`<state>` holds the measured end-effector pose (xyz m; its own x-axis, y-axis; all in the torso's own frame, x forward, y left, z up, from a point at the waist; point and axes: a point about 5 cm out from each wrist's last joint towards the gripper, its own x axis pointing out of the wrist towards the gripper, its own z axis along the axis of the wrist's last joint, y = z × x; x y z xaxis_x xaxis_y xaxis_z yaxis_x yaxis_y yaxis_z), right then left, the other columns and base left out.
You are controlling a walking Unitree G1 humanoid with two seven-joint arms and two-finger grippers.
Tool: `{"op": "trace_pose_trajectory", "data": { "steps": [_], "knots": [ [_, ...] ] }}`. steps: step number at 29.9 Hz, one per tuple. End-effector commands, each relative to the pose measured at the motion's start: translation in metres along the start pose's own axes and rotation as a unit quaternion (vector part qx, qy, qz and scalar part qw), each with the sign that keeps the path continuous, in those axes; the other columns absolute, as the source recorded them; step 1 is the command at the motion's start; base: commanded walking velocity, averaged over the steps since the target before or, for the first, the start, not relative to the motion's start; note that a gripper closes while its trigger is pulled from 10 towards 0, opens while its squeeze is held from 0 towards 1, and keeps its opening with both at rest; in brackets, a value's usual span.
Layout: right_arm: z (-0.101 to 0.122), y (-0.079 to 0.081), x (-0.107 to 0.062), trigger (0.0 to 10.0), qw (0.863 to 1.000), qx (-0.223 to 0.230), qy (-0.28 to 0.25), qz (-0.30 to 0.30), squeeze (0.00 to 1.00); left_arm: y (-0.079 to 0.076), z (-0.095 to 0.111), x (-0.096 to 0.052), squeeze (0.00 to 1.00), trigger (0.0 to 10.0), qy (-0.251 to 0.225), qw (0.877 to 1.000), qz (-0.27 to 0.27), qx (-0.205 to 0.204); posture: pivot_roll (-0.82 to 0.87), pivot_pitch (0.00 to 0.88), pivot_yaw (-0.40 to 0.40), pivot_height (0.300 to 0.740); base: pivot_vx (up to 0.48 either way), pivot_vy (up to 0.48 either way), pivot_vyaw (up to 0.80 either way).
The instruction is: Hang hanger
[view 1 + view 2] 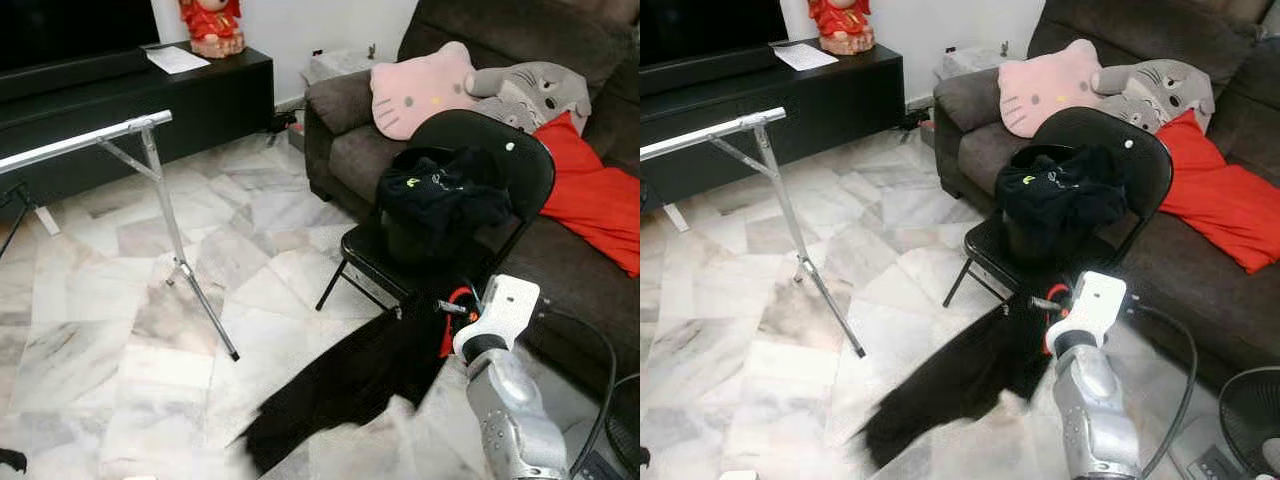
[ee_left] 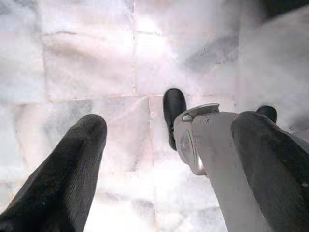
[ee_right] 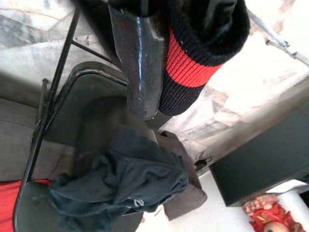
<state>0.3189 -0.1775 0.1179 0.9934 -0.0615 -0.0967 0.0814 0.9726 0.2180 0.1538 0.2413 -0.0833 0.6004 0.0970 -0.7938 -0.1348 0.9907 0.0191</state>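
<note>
Right gripper (image 1: 1040, 305) clamping black red-striped garment (image 1: 960, 385), trailing on floor (image 1: 740, 350)

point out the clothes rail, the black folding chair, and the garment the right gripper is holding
clothes rail (image 1: 85, 141), left eye view, on its silver top bar.
black folding chair (image 1: 528, 170), left eye view, on its backrest.
black garment (image 1: 350, 385), left eye view, on the cloth trailing over the floor.

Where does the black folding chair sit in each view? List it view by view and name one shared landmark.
Left eye view: folding chair right of centre, in front of the sofa.
Right eye view: same place, chair centre-right.
Left wrist view: marble floor beneath the open left hand.
Right wrist view: the chair's back in the middle, seen tilted.
Shared landmark: the heap of black clothes on the chair.
</note>
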Motion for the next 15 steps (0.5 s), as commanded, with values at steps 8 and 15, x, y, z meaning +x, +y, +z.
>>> {"op": "trace_pose_trajectory", "data": {
  "steps": [8,15],
  "knots": [
    [0.0144,0.0030,0.0005,10.0,0.998,-0.017,-0.062,-0.005,0.00,0.0048,-0.0105,-0.0032,0.00,10.0,0.022,1.000,0.003,0.003,-0.14,0.089,-0.012,0.740,0.000,0.000,0.29],
    [0.0123,0.0056,-0.0002,10.0,0.998,-0.017,-0.066,-0.001,0.00,0.0014,-0.0100,-0.0025,0.00,10.0,0.020,1.000,-0.001,0.007,-0.14,0.078,-0.009,0.740,0.000,0.000,0.77]
  ]
}}
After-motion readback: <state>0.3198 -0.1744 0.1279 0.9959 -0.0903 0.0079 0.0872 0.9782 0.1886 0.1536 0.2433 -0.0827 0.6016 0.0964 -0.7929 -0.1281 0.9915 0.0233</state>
